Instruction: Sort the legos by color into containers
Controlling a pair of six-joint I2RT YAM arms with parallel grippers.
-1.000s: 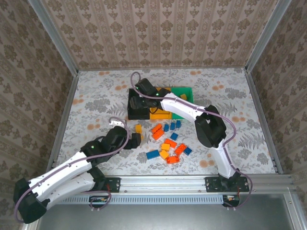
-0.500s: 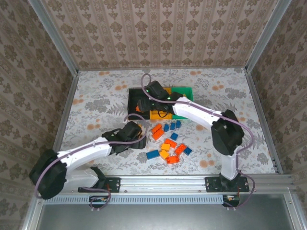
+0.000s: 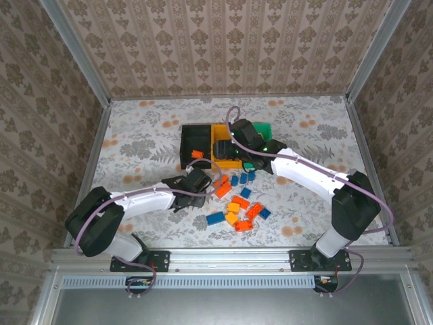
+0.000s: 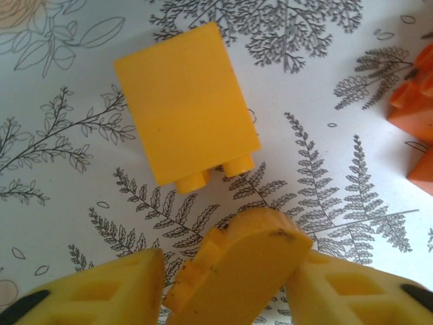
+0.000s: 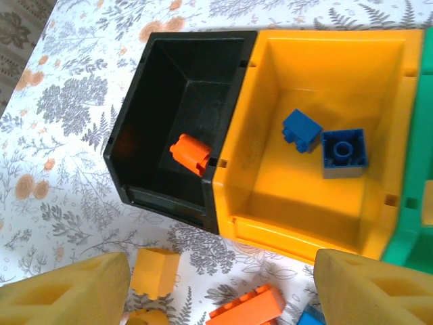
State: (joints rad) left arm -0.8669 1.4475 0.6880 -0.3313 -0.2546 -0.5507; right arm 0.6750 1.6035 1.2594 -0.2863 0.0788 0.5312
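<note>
**Left gripper** [image 3: 195, 181]: on the table [image 3: 135, 142], near and to the left of the yellow-orange bin [image 5: 325, 37]. Its jaws are narrowed around a held yellow-orange brick [image 4: 237, 267]. This brick sits tilted, with its long axis slanting across the gap. One finger [image 4: 352, 294] touches it and the other is just beside it; whether it is firmly gripped cannot be told.

**Loose yellow brick** [image 4: 186, 101]: just beyond the fingers, nearer the bin. It lies on its side, long axis running away from the gripper and studs pointing back at it.

**Black bin** [image 5: 162, 81]: touches the yellow-orange bin's left wall. It holds one red-orange brick [image 5: 189, 154] lying on its side, long axis slanted toward that shared wall.

**Inside the yellow-orange bin:** a first blue brick [image 5: 301, 130] lies on its side, and a second blue brick [image 5: 344, 150] has its hollow underside up.

**Right gripper** [image 5: 222, 261]: hovers at the bin's near wall with fingers wide apart and nothing between them.

**Green bin** [image 3: 262, 127]: touches the bin's right wall.

**Loose legos** [image 3: 237, 200]: scattered on the near side of the bin.
</note>
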